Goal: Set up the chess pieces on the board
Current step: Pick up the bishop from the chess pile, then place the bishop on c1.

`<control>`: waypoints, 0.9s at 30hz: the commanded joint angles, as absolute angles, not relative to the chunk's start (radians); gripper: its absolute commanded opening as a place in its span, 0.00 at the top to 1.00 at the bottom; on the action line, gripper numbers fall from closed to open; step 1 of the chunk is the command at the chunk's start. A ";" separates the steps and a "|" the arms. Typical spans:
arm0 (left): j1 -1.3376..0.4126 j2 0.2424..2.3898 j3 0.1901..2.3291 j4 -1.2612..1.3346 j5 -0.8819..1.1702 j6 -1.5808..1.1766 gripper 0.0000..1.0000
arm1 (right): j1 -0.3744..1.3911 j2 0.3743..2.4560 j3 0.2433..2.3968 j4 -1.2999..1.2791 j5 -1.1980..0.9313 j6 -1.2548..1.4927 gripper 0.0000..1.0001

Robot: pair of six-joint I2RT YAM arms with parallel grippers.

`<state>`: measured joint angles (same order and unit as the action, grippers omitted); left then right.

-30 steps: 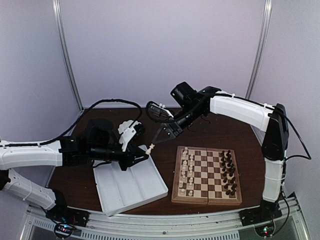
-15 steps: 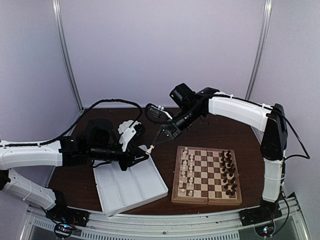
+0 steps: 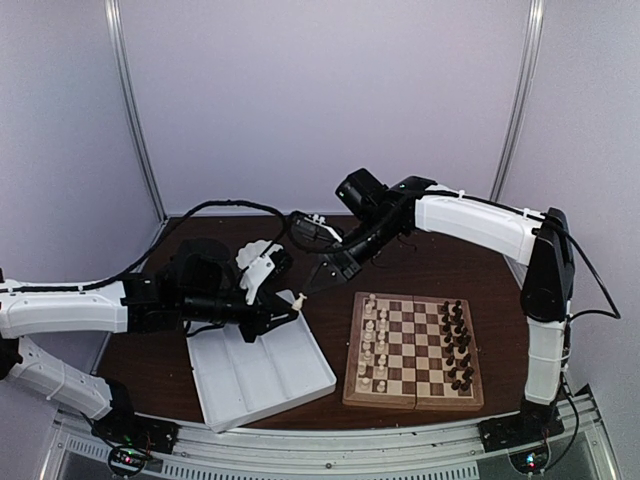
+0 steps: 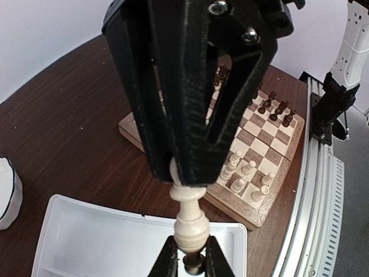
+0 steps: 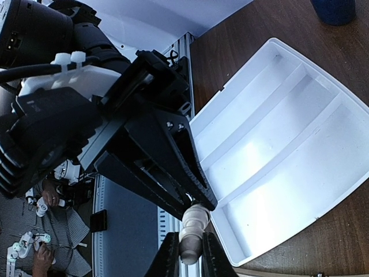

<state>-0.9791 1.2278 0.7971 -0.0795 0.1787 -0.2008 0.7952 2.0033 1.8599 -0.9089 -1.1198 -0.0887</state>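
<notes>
Left gripper (image 4: 189, 262): fingers clenched on one end of a cream piece (image 4: 190, 222). Right gripper (image 5: 188, 257): fingers pressed to either side of the other end, so both grasp the same piece. It is held in the air over the far edge of the tray (image 3: 262, 375), touching neither tray nor table (image 3: 420, 265).

Surface and room: a dark brown table, straight at the back, with a metal rail (image 3: 330, 440) along its near edge. Pale lilac walls (image 3: 320, 100) are joined by metal posts (image 3: 135, 120). The board (image 3: 415, 345) lies right of the tray and apart from it. Cream pieces (image 3: 372, 340) stand in two files at its left side, dark pieces (image 3: 458, 345) in two files at its right.

Views compared: the top view shows both arms meeting left of the board, the held piece only a pale speck. The left wrist view shows its turned profile, the board behind and a white-rimmed thing (image 4: 7, 193) at the picture's left edge. The right wrist view shows the tray's empty compartments and a blue thing (image 5: 333, 8) at the top edge.

Orientation: the piece's long axis runs along the line joining the two grippers. Which end is the base cannot be told.
</notes>
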 commanded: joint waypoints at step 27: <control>-0.979 1.301 0.863 -0.131 0.087 -0.153 0.93 | 0.678 1.858 1.682 -1.021 -0.306 -0.535 0.90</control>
